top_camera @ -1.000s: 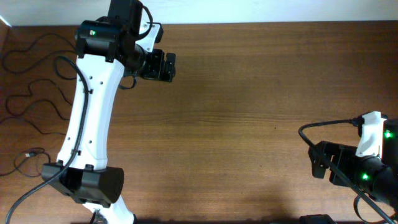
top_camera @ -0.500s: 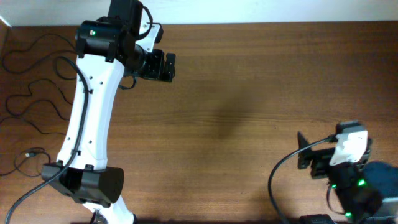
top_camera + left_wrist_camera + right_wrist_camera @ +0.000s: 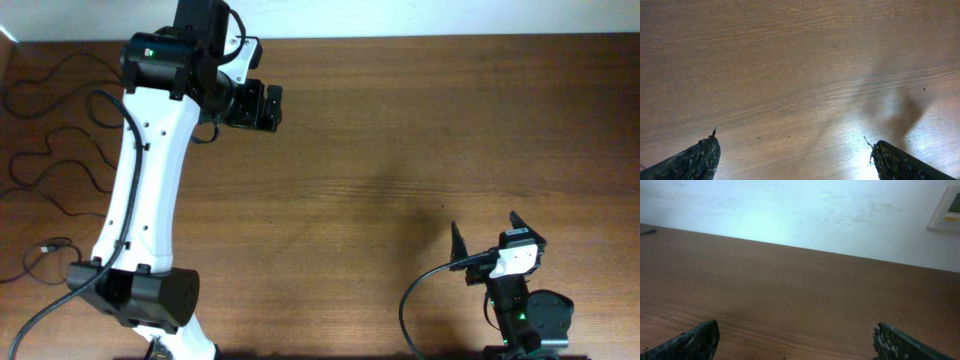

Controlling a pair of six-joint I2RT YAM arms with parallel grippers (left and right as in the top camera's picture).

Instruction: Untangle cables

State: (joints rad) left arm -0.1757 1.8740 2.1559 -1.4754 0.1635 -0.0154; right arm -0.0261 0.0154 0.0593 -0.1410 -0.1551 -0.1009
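I see the left gripper (image 3: 256, 106) spread wide over the grained brown wooden table (image 3: 400, 130), and the right gripper (image 3: 488, 238) spread too. The cables (image 3: 38, 160), thin black wavy strands, lie at the left edge, well apart from both.

cables (image 3: 40, 135) cut off at left edge, plug ends (image 3: 47, 243) too small to tell

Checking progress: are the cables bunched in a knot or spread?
Spread: the cables lie as loose wavy strands at the table's left edge.
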